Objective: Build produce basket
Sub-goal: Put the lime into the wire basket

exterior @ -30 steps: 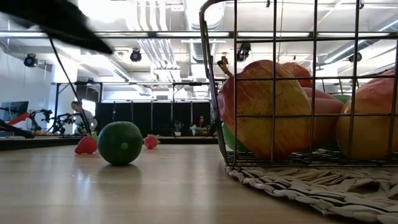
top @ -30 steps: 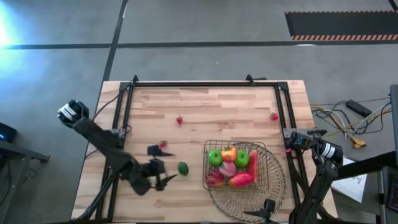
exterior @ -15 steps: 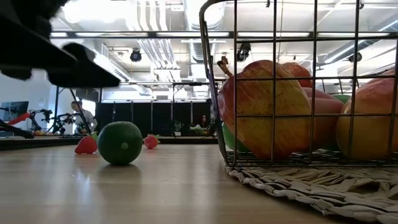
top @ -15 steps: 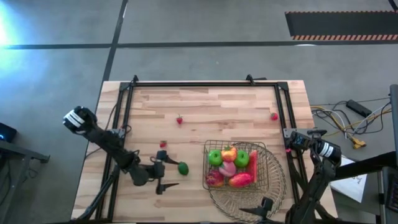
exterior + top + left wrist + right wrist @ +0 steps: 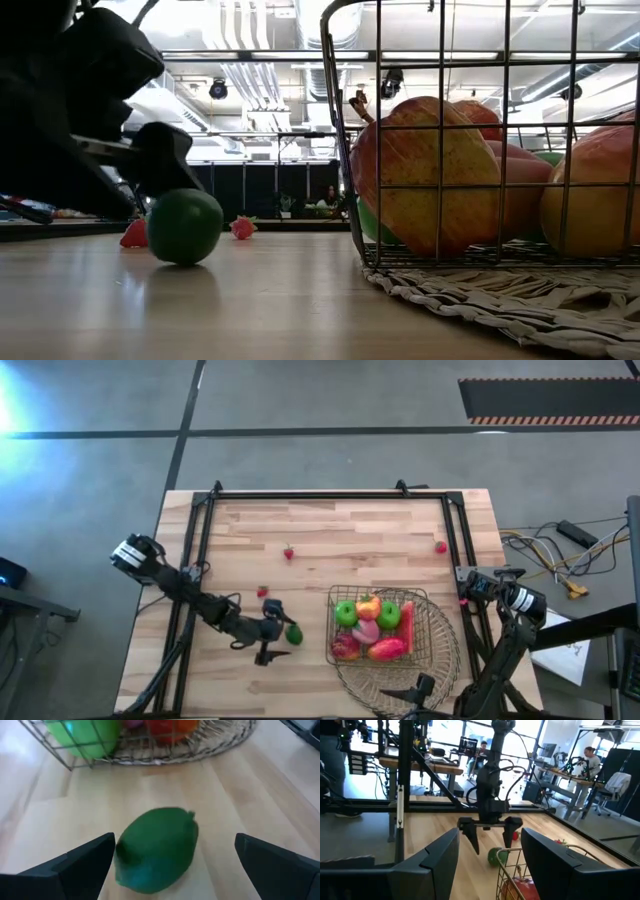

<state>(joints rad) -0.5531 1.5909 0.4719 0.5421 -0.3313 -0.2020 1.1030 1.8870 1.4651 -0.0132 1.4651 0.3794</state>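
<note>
The left claw (image 5: 279,641), fingers spread, has come down to straddle the green fruit (image 5: 294,631).

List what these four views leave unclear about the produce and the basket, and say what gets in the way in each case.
- Basket, high view: pieces lie piled, so those beneath are hidden.
- Basket, low view: cut off by the right edge; the front apple blocks the rest.
- Small red pieces, high view: too small to identify.
- Green fruit, left wrist view: blurred, so its type is unclear.

overhead, tabletop-level, two wrist views, sharing green fruit (image 5: 294,632)
</note>
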